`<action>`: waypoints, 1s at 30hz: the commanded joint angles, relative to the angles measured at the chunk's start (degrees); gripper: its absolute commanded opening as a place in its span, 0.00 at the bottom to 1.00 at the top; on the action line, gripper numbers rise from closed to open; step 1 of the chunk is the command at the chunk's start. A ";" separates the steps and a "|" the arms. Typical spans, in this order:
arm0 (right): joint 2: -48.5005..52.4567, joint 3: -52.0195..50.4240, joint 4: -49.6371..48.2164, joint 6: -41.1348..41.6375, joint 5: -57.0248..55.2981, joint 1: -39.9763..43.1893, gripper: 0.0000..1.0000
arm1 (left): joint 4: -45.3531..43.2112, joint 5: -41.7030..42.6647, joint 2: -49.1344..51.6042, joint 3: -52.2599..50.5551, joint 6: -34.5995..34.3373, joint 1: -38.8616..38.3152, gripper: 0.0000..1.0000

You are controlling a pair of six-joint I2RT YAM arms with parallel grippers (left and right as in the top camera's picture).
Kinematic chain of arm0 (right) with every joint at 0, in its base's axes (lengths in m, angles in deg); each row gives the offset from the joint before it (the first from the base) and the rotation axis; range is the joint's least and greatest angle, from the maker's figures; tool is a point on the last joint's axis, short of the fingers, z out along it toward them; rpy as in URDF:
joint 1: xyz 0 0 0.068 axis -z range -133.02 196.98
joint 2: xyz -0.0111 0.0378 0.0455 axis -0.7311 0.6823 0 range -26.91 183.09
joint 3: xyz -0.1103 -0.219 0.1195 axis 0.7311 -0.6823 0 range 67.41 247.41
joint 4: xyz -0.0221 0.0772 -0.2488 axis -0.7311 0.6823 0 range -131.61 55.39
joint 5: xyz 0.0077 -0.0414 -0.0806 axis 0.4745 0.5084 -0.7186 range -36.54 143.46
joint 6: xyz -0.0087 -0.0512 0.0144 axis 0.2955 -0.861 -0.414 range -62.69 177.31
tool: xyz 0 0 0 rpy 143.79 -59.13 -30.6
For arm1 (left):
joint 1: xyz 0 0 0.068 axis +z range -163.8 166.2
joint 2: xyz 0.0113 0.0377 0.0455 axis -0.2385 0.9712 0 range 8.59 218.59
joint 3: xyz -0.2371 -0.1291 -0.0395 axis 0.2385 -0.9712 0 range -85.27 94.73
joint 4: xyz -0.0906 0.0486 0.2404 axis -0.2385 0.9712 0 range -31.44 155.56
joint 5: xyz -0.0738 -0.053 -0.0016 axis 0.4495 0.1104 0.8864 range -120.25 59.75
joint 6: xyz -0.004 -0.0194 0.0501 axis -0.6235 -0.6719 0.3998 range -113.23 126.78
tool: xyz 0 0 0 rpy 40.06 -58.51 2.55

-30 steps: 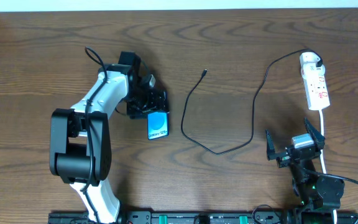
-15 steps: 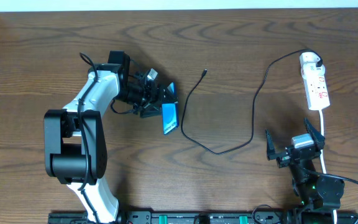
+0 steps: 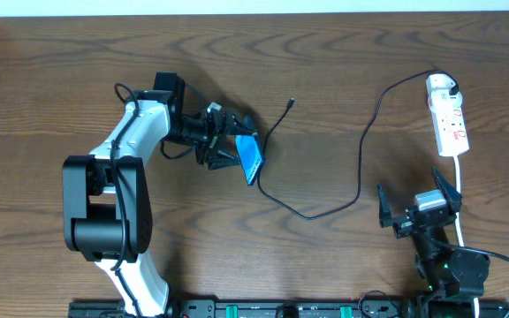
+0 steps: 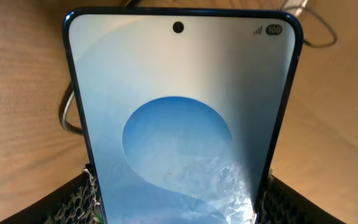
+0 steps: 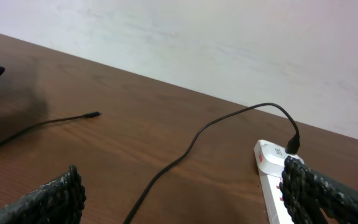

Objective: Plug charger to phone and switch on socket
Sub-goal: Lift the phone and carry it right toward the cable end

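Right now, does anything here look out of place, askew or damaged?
Nothing looks damaged or spilled. The phone sits tilted in the left hand, off flat, close beside the black cable, whose small tip lies loose on the table, not yet plugged in.

Colours and patterns: items on brown, wood-grained surface (image 3: 60, 71).
Phone (image 4: 179, 124): pale grey-blue screen with mid-blue disc, navy frame, black camera dot; bright cyan-blue seen from overhead. Charger (image 3: 361, 172): black cable. Socket (image 3: 449, 124): white body, red switch marks, white cord. Left hand (image 3: 235, 146): black, mesh-patterned pads; its arm white and black.
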 commanded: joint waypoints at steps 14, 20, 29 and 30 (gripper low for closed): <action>-0.28 -0.09 0.28 0.35 -0.17 -0.55 0.99 | 0.15 3.61 -2.14 0.09 -13.29 0.28 0.68; -0.28 -0.09 0.28 0.35 -0.17 -0.55 0.99 | 0.15 7.80 -2.14 0.09 -13.99 0.28 0.68; -0.28 -0.09 0.28 0.35 -0.17 -0.55 0.99 | 0.13 7.80 -2.14 0.09 -18.73 0.28 0.68; -0.28 -0.09 0.28 0.35 -0.17 -0.55 0.99 | 0.15 7.80 -2.14 0.09 -19.19 0.28 0.68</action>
